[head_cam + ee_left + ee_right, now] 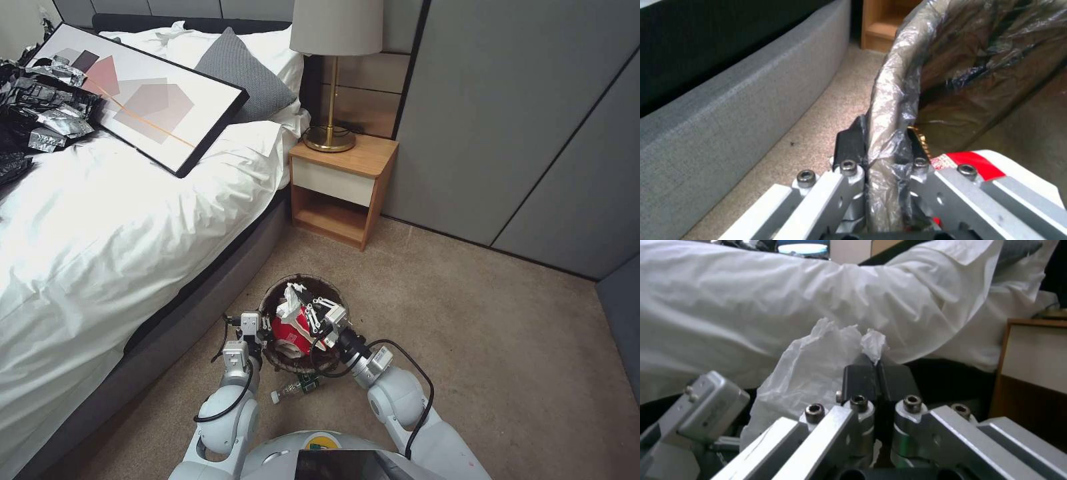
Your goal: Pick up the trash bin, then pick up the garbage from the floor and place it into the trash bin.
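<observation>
Beside the bed, the trash bin stands on the carpet, held by the left gripper, whose jaws are clamped on its bag-lined rim at the bed side. The right gripper sits directly over the bin's mouth, jaws pinched together on a crumpled white tissue; release would drop it straight down. Red-and-white wrappers already lie inside. A clear green-labelled bottle rests on the carpet just robot-side of the bin.
</observation>
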Available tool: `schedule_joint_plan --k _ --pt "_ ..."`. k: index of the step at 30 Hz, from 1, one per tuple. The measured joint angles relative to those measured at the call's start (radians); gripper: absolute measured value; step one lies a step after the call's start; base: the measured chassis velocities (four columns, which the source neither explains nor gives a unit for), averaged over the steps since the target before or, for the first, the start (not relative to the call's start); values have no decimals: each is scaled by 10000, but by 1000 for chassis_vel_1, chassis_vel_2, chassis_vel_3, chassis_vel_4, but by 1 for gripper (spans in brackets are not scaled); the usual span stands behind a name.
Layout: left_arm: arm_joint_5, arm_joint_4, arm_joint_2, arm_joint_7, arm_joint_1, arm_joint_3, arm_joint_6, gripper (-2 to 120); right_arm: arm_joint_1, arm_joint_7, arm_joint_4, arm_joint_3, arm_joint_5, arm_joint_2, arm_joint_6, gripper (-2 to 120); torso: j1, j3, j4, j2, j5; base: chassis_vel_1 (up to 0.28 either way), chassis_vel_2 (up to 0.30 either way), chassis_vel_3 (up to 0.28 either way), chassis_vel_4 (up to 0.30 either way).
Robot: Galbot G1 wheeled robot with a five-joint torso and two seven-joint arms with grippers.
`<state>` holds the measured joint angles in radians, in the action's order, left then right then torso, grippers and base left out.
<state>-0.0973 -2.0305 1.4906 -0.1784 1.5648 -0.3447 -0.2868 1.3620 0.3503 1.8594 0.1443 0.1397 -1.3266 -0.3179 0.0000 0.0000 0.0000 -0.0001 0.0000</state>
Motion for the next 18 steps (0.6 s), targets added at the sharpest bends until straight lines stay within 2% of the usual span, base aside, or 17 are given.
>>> schedule_joint_plan --k 4,6,9,11,13,14,16,18 --pt "0 -1 -1 1 -7 -2 0 5 -34 -185 -300 -7 -114 -53 -58 -1 0 0 0 0 0 0 0 0 0" --pt "0 -2 -1 2 -9 -2 0 5 -39 -242 -366 0 -146 -63 -60 3 0 0 0 0 0 0 0 0 0" --pt "0 -2 -1 6 -11 0 -2 5 -41 -280 -419 38 -205 -76 -60 17 0 0 0 0 0 0 0 0 0" --pt "0 -2 0 6 -12 0 -2 5 -40 -284 -420 49 -209 -77 -60 19 0 0 0 0 0 0 0 0 0" --pt "-1 -2 0 8 -16 0 -2 5 -28 -285 -420 65 -221 -82 -60 31 0 0 0 0 0 0 0 0 0" --pt "-1 -2 0 8 -16 0 -2 5 -28 -285 -420 65 -221 -82 -60 31 0 0 0 0 0 0 0 0 0" --pt "-3 -2 0 12 -18 0 -4 5 -22 -284 -410 77 -232 -85 -55 44 0 0 0 0 0 0 0 0 0" --pt "-3 -2 -1 14 -18 -1 -5 5 -21 -284 -408 82 -237 -86 -52 48 0 0 0 0 0 0 0 0 0"
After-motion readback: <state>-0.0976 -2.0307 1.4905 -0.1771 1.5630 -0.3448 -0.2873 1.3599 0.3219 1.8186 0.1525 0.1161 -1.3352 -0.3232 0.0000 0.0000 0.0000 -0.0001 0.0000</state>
